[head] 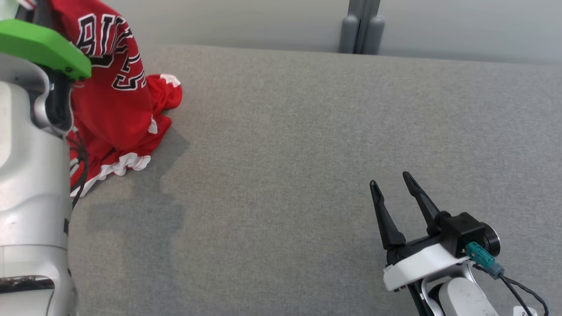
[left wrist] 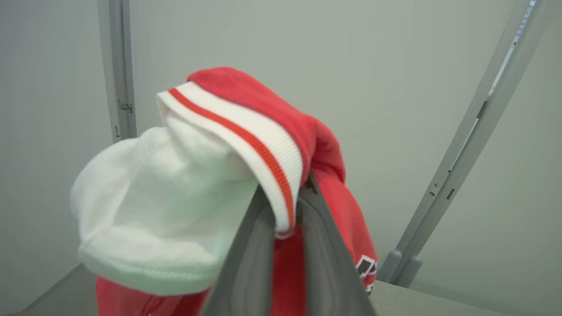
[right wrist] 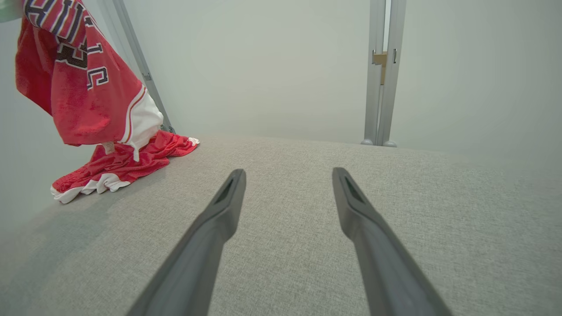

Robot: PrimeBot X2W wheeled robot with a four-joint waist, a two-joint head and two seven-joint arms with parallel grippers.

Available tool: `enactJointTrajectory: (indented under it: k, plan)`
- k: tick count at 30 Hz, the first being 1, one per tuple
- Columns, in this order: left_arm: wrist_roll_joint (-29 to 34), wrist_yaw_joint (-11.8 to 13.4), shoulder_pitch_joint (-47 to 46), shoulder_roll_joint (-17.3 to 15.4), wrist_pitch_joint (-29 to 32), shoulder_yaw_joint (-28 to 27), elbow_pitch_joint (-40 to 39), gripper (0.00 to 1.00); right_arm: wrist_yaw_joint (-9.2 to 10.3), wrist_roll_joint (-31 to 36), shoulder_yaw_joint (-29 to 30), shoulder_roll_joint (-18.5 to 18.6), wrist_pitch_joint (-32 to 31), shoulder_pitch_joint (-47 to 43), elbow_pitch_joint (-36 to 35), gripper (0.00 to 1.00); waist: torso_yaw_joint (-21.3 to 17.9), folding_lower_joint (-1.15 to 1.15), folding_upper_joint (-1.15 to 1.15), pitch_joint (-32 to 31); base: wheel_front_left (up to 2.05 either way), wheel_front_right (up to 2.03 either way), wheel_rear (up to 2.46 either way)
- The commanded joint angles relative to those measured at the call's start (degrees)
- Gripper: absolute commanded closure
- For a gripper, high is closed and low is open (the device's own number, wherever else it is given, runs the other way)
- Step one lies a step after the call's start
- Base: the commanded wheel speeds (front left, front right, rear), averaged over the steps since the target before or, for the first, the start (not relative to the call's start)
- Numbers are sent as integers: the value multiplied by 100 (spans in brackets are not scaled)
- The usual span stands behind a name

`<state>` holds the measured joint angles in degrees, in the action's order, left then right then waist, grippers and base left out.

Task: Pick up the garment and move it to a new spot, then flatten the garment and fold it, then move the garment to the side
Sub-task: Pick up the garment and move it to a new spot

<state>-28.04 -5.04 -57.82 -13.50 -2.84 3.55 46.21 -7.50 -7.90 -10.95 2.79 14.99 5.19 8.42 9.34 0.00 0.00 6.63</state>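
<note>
Our left gripper (left wrist: 286, 188) is squeezing the red garment (left wrist: 263, 105) tight, and our right gripper (head: 390, 177) is hanging wide open.

The garment (head: 114, 109) is red with white trim and black, white-edged letters; the surface (head: 307, 153) is grey.

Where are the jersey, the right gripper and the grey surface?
jersey (head: 118, 123): head view, red cloth under the lettering.
right gripper (head: 390, 178): head view, midway between its fingertips.
grey surface (head: 307, 131): head view, bare middle stretch.
</note>
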Motion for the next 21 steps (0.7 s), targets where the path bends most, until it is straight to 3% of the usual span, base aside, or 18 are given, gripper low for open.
enactJointTrajectory:
  k: [1,11,15,21]
  plan:
    - [90,-45,-142,104,-19,113,-169,100,2,-60,17,20,24,-93,-11,0,-366,0,0,-476,0,0,0]
    - [72,-176,-317,821,323,935,-1301,100,2,-179,19,17,23,-110,-61,0,-1265,0,0,-549,0,0,0]
    - [165,-193,-64,919,391,1381,-1611,100,2,-202,41,16,23,22,-109,0,-1603,0,0,-387,0,0,0]
    - [683,-190,508,894,326,2119,-1473,100,2,-251,97,16,23,145,-178,0,-1932,0,0,-102,0,0,0]
